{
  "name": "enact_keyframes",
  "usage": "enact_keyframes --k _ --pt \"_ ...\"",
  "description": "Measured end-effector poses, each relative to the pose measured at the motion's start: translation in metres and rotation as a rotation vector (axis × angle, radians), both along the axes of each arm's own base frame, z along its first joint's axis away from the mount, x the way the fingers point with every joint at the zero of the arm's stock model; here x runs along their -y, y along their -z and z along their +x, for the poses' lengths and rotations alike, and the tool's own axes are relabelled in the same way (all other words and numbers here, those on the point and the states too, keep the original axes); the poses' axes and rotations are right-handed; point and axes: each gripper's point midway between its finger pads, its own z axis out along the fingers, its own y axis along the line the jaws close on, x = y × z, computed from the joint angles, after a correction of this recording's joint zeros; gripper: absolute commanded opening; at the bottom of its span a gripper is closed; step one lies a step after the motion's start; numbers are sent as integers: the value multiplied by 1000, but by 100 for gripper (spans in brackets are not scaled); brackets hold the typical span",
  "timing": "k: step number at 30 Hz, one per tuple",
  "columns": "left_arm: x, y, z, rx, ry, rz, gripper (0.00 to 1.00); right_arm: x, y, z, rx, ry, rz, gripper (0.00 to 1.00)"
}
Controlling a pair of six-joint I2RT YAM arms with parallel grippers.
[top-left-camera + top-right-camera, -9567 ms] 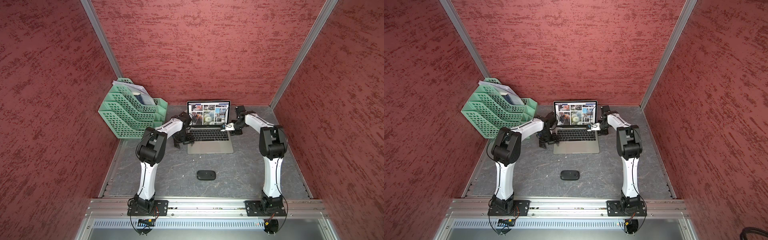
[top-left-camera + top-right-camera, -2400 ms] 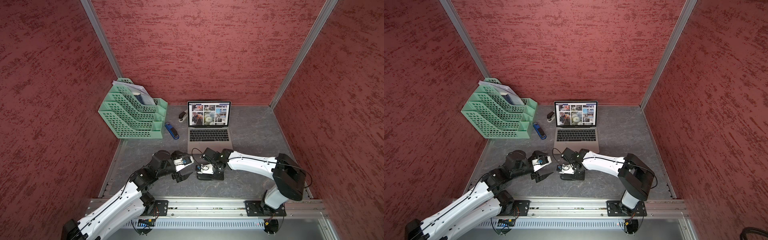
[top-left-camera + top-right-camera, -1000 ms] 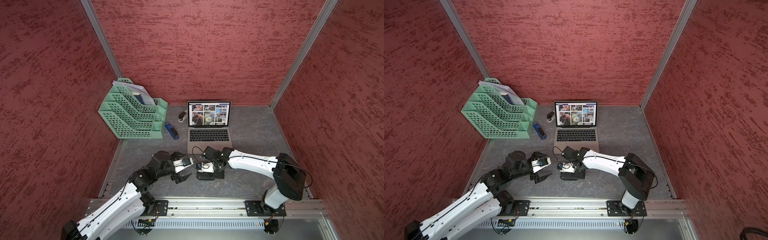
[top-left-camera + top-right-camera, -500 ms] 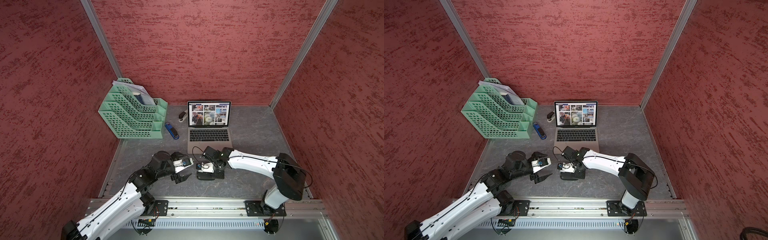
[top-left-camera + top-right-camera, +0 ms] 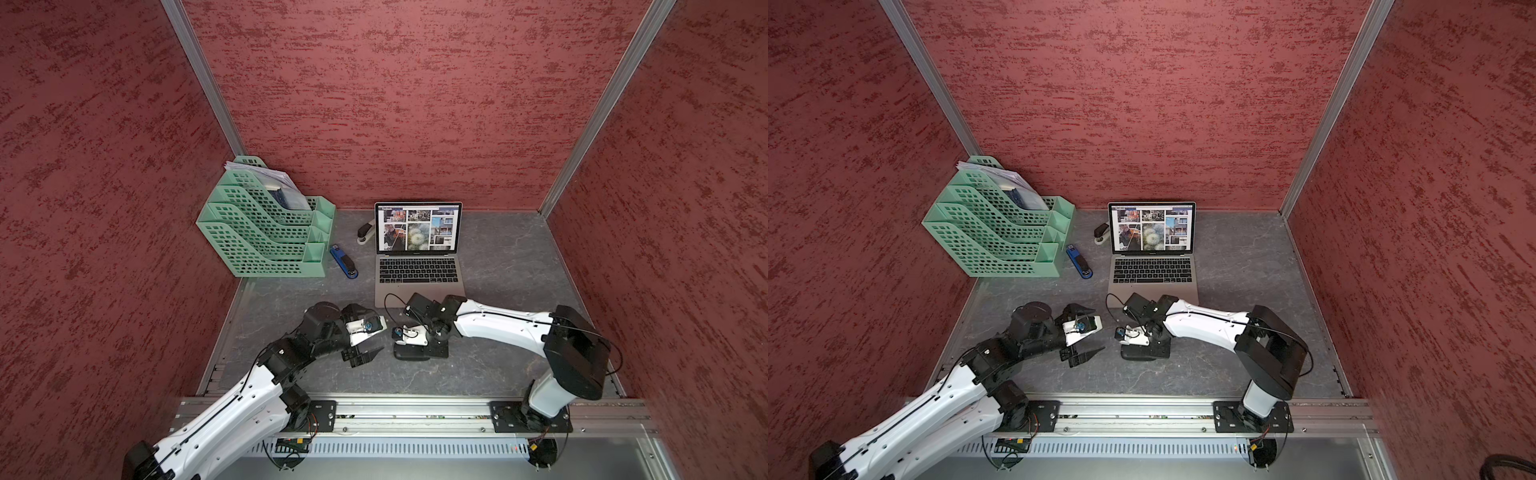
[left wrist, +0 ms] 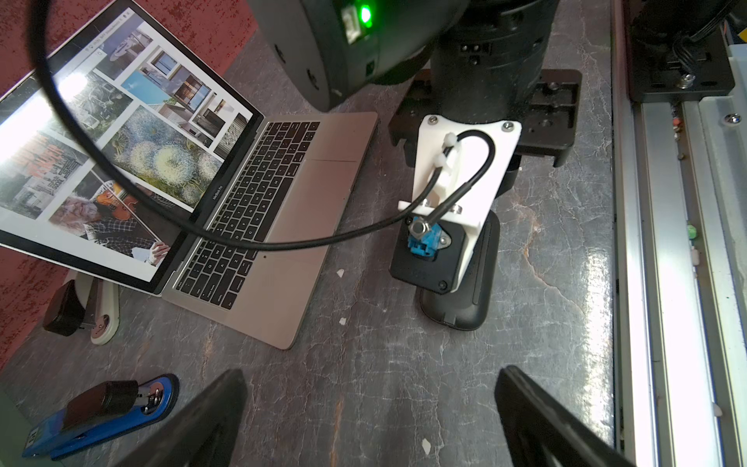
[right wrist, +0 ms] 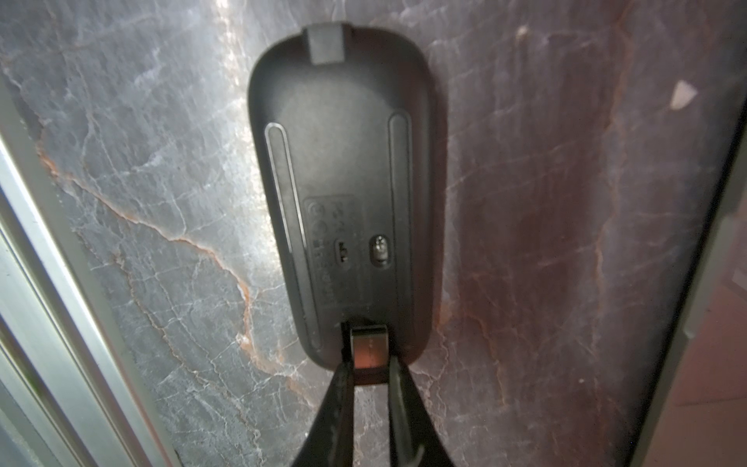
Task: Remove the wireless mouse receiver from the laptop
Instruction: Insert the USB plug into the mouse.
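The wireless mouse receiver (image 7: 368, 351), a small dark stub with a metal plug, is pinched in my right gripper (image 7: 368, 364), which is shut on it. The plug's tip sits in a notch at the end of the black mouse (image 7: 343, 161), which lies underside up on the table near the front. The laptop (image 5: 419, 286) stands open behind it, apart from the receiver, also seen in the left wrist view (image 6: 307, 202). My left gripper (image 6: 372, 374) hovers open and empty just left of the mouse (image 6: 456, 311), in both top views (image 5: 379, 332) (image 5: 1098, 330).
A green file rack (image 5: 266, 237) stands at the back left. A blue stapler (image 5: 343, 262) and a black-and-white stapler (image 5: 365, 232) lie left of the laptop. A metal rail (image 5: 415, 415) runs along the table's front edge, close to the mouse.
In the earliest frames both arms were at the laptop's sides; now both are at the front by the mouse. Over the last second nothing has visibly moved.
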Motion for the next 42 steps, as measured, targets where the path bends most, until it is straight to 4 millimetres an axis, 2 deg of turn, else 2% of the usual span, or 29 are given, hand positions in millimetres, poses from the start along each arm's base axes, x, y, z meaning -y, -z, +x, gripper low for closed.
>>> enact_keyframes --k 19,24,33,34,36,42 --pt "0 1 0 3 4 4 100 1 5 -1 -9 4 -12 0" --pt "0 1 0 3 4 5 100 1 5 -1 -10 4 -12 13" --pt "-1 3 -1 5 8 11 100 1 5 -1 -10 10 -14 23" --pt "-1 3 -1 4 8 12 100 1 5 -1 -10 11 -14 31" --pt "-1 3 -1 3 8 13 100 1 5 -1 -10 16 -15 40" --pt "-1 4 -1 2 8 15 100 2 5 0 -9 16 -18 44"
